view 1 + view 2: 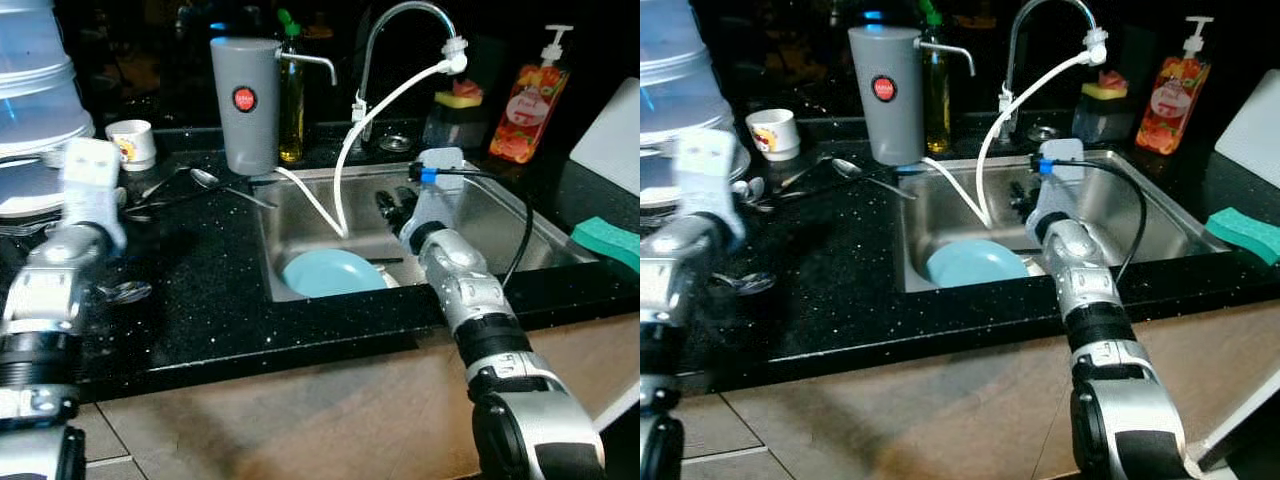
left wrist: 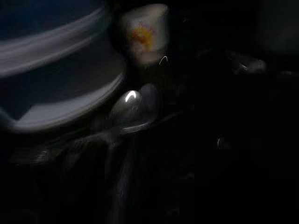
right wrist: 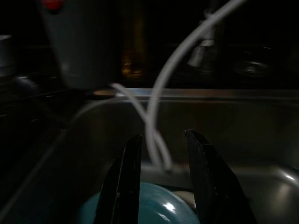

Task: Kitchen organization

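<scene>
A light-blue plate [image 1: 333,272] lies at the bottom of the steel sink [image 1: 500,225]. My right gripper [image 3: 162,136] points level above the sink, well higher than the plate, open, with nothing between its black fingers [image 3: 125,177]. A white hose [image 1: 380,110] hangs from the faucet [image 1: 400,30] into the sink right in front of them. My left gripper [image 1: 92,180] hovers over the black counter at the left, above several spoons [image 1: 215,183]. In the dark left wrist view one spoon [image 2: 133,105] glints beside a small white cup [image 2: 142,32].
A stack of pale bowls and plates [image 1: 30,100] fills the far left. A grey water dispenser [image 1: 245,105] and an oil bottle [image 1: 291,100] stand behind the sink. A soap bottle [image 1: 527,105], white board [image 1: 610,135] and green sponge [image 1: 607,240] are at right.
</scene>
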### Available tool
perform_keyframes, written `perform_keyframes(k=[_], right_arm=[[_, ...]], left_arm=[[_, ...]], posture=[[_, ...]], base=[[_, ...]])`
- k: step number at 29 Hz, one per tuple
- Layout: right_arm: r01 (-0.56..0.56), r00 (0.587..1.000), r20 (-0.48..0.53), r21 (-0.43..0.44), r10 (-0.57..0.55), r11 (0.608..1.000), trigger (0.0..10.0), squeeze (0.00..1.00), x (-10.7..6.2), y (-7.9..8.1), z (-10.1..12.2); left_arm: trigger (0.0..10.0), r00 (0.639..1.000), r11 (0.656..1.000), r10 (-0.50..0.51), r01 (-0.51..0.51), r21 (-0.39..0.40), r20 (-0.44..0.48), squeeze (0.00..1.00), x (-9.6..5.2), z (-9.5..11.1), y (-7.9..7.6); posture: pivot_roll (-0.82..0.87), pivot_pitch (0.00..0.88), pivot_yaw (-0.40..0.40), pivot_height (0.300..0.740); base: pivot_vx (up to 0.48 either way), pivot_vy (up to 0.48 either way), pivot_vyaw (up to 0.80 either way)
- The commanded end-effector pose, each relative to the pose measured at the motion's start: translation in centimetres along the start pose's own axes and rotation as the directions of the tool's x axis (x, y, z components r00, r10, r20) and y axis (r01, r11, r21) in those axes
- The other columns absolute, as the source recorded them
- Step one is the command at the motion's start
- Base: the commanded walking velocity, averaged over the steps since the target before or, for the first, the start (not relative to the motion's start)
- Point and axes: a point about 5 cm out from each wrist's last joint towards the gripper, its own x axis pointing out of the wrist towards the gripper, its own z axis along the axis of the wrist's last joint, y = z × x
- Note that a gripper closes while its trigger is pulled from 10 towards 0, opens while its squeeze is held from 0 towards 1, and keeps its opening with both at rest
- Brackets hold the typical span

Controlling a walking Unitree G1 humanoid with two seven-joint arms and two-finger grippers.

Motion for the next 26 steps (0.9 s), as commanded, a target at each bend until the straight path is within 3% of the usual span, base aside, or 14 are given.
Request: perform_keyframes(k=[1,2,4,6,7,11,12,13,16,17,18,19,25,26], right_arm=[[-0.026,1.000,-0.013,0.012,0.026,1.000,10.0,0.00,0.0,0.6,-0.3],[-0.039,0.999,-0.018,0.016,0.039,0.999,10.0,0.00,-0.1,1.1,-0.5],[-0.039,0.999,-0.018,0.016,0.039,0.999,10.0,0.00,-0.1,1.1,-0.5],[-0.047,0.999,-0.021,0.019,0.048,0.999,10.0,0.00,-0.1,1.4,-0.6],[-0.049,0.998,-0.024,0.025,0.050,0.998,10.0,0.00,-0.3,1.7,-0.8],[-0.043,0.998,-0.034,0.033,0.045,0.998,10.0,0.00,-0.6,1.6,-1.1],[-0.043,0.998,-0.037,0.034,0.045,0.998,10.0,0.00,-0.7,1.6,-1.2],[-0.044,0.998,-0.040,0.035,0.045,0.998,10.0,0.00,-0.7,1.6,-1.3],[-0.043,0.998,-0.046,0.037,0.045,0.998,10.0,0.00,-0.9,1.6,-1.4],[-0.042,0.998,-0.048,0.038,0.044,0.998,10.0,0.00,-1.0,1.6,-1.5],[-0.041,0.998,-0.051,0.038,0.043,0.998,10.0,0.00,-1.1,1.7,-1.6],[-0.039,0.998,-0.054,0.037,0.041,0.999,10.0,0.00,-1.2,1.7,-1.6],[-0.030,0.998,-0.059,0.031,0.032,0.999,10.0,0.00,-1.5,1.5,-1.7],[-0.028,0.998,-0.059,0.029,0.029,0.999,10.0,0.00,-1.5,1.5,-1.7]], left_arm=[[10.0,0.998,0.998,0.064,-0.064,0.023,-0.012,1.00,0.4,-0.1,1.6],[10.0,0.990,0.990,0.137,-0.135,0.046,-0.031,1.00,0.6,-0.2,3.4],[10.0,0.990,0.990,0.137,-0.135,0.046,-0.031,1.00,0.6,-0.2,3.4],[10.0,0.980,0.980,0.193,-0.190,0.058,-0.044,1.00,0.7,-0.2,4.8],[10.0,0.969,0.968,0.242,-0.238,0.081,-0.044,1.00,0.6,-0.2,6.6],[10.0,0.965,0.963,0.261,-0.258,0.085,-0.026,1.00,0.7,0.1,7.7],[10.0,0.964,0.962,0.265,-0.262,0.076,-0.026,0.71,0.8,0.1,7.9],[10.0,0.963,0.962,0.267,-0.264,0.075,-0.030,0.00,0.8,0.0,8.1],[10.0,0.965,0.965,0.258,-0.255,0.052,-0.042,0.00,0.8,-0.3,8.3],[9.2,0.965,0.965,0.259,-0.257,0.050,-0.046,0.00,0.8,-0.4,8.4],[2.5,0.964,0.964,0.262,-0.259,0.057,-0.048,0.00,0.8,-0.5,8.5],[0.0,0.963,0.964,0.263,-0.260,0.052,-0.053,0.00,0.8,-0.6,8.6],[0.0,0.952,0.955,0.298,-0.297,0.016,-0.077,0.00,0.6,-1.3,9.3],[2.9,0.949,0.952,0.305,-0.304,0.014,-0.081,0.00,0.6,-1.5,9.5]], posture=[[0.04,0.077,-0.009,0.740],[0.03,0.085,-0.003,0.740],[0.03,0.085,-0.003,0.740],[0.03,0.090,0.001,0.740],[0.03,0.107,0.003,0.740],[0.03,0.123,0.003,0.740],[0.03,0.132,0.004,0.740],[0.03,0.132,0.004,0.740],[0.03,0.146,0.007,0.740],[0.03,0.146,0.007,0.740],[0.03,0.153,0.010,0.740],[0.03,0.158,0.011,0.740],[0.02,0.163,0.014,0.740],[0.02,0.168,0.016,0.740]], base=[[0.000,0.000,0.00],[0.000,0.000,0.00],[0.000,0.000,0.00],[0.000,0.000,0.00],[0.000,0.000,0.00],[0.000,0.000,0.00],[0.000,0.000,0.00],[0.000,0.000,0.00],[0.000,0.000,0.00],[0.000,0.000,0.00],[0.000,0.000,0.00],[0.000,0.000,0.00],[0.000,0.000,0.00],[0.000,0.000,0.00]])
